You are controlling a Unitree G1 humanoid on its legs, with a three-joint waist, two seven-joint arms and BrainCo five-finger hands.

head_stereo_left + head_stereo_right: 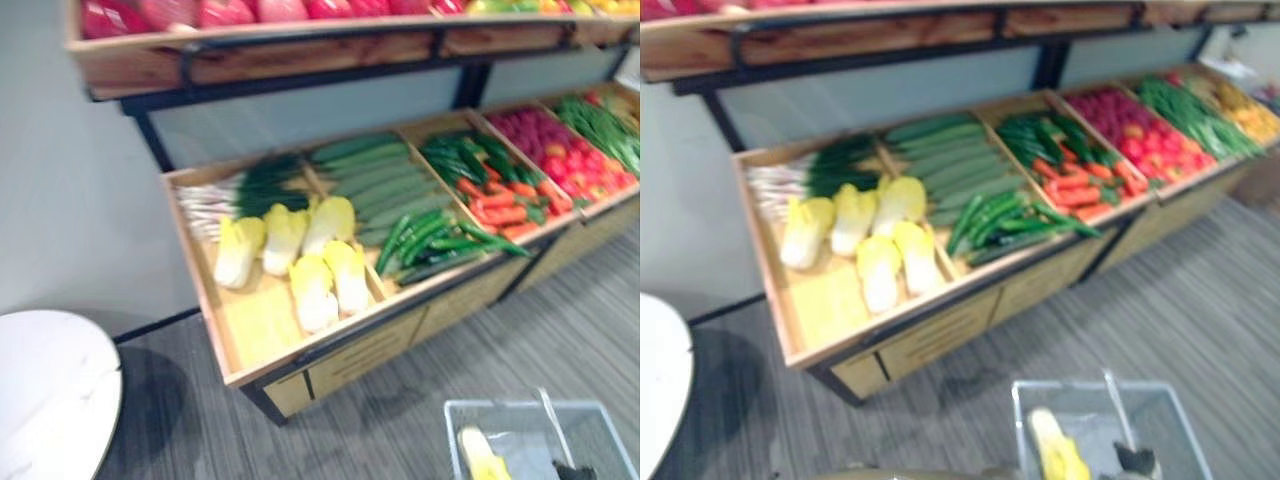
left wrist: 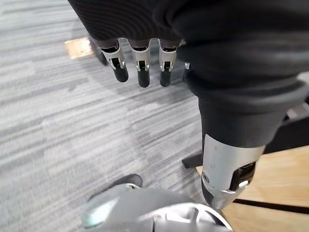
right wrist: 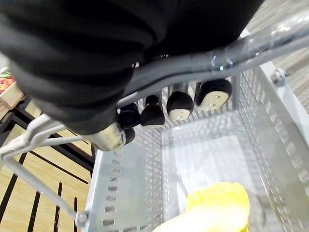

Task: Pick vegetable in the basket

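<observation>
1. In front of you a wooden produce stand (image 1: 300,352) runs away to the right, with an upper shelf (image 1: 300,55) of red produce over it.
2. Its nearest compartment holds pale yellow cabbages (image 1: 290,255), with spring onions (image 1: 235,195) behind them.
3. Further right you see cucumbers (image 1: 375,175), long green peppers (image 1: 430,240), carrots (image 1: 500,205) and then red vegetables (image 1: 560,150).
4. A white round table (image 1: 50,390) stands on your left, well apart from the stand, on the grey carpet floor (image 2: 58,121).
5. The basket (image 1: 500,403) hangs low on your right, off the stand's front and not touching it.
6. One yellow cabbage (image 1: 482,455) lies inside the basket, against its near left side.
7. Your right hand (image 3: 154,113) is clenched round the basket's handle (image 3: 193,60). Its fingers (image 3: 212,94) curl under the bar, with the dark tips pointing down into the basket above the cabbage.
8. Your left hand (image 2: 140,67) hangs over the carpet, touching and holding nothing. Its fingers (image 2: 165,72) are straight and slack, and the thumb (image 2: 224,174) stands apart from them.
</observation>
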